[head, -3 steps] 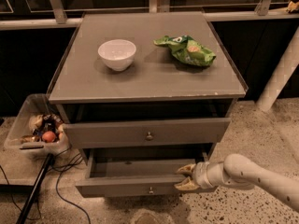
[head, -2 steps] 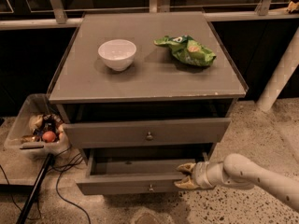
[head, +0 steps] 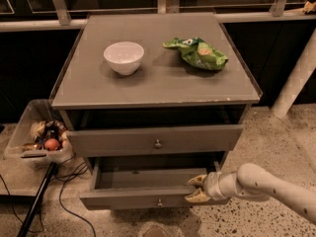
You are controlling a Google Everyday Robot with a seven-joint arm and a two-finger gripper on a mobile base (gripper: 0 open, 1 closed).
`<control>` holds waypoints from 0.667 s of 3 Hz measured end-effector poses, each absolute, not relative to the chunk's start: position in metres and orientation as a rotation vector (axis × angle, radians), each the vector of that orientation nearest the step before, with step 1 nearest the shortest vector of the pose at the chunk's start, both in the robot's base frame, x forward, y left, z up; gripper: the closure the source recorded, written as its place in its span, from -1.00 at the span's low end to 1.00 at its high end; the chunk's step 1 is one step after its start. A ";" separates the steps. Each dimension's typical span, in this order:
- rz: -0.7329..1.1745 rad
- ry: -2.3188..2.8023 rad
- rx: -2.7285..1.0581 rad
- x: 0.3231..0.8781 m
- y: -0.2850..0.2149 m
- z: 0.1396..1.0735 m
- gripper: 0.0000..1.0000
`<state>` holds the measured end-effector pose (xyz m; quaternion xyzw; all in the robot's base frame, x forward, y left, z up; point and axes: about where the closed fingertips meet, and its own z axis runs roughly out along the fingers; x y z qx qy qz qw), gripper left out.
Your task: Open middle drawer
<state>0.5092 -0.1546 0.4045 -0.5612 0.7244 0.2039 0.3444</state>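
The grey cabinet (head: pixel 158 83) shows two drawers with round metal knobs. The upper one (head: pixel 123 141) is pulled out a little. The middle drawer (head: pixel 133 197) below it is pulled out further, and its bare inside (head: pixel 143 177) shows. My gripper (head: pixel 197 189) is at the right end of the middle drawer's front panel. One finger (head: pixel 197 180) is inside the drawer and the other (head: pixel 198 198) is on the outside face, so they clasp the panel. The knob (head: pixel 159 202) is free. Any lower drawer is hidden.
A white bowl (head: pixel 124 57) and a green snack bag (head: pixel 196 53) lie on the cabinet top. A clear bin of objects (head: pixel 37 139) stands on the floor at the left, with cables (head: pixel 69 181) beside it. A white post (head: pixel 296 78) stands at the right.
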 end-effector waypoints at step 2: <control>0.422 1.776 -1.485 0.486 -0.142 0.415 1.00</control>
